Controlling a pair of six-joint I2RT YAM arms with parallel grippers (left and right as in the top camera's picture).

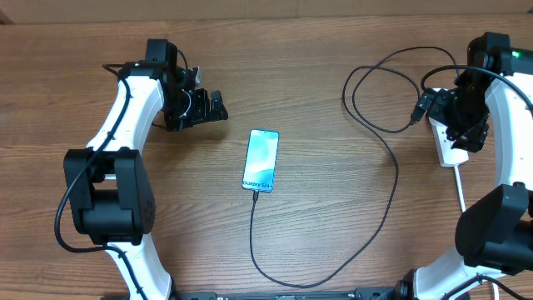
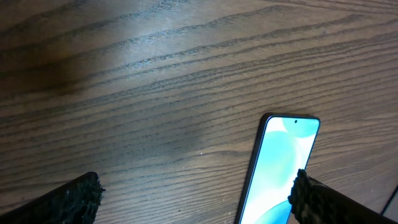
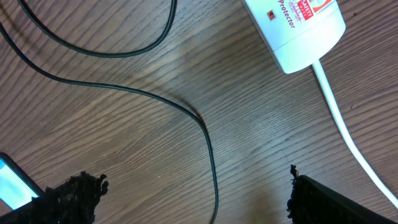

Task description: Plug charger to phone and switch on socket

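Phone [image 1: 261, 160] lies screen-up near the centre of the desk [image 1: 333, 67], with the charger [image 1: 391, 200] meeting the phone's front-edge end and looping away to the socket [image 1: 450, 150] by the right edge. Left gripper [image 1: 218, 108], just left of the phone, and right gripper [image 3: 193, 196], above the socket, are both released and grasp nothing.

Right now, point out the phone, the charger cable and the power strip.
phone [image 1: 261, 158]: overhead view, middle of lit screen.
charger cable [image 3: 210, 152]: right wrist view, just past its bend.
power strip [image 3: 305, 43]: right wrist view, rounded white end.
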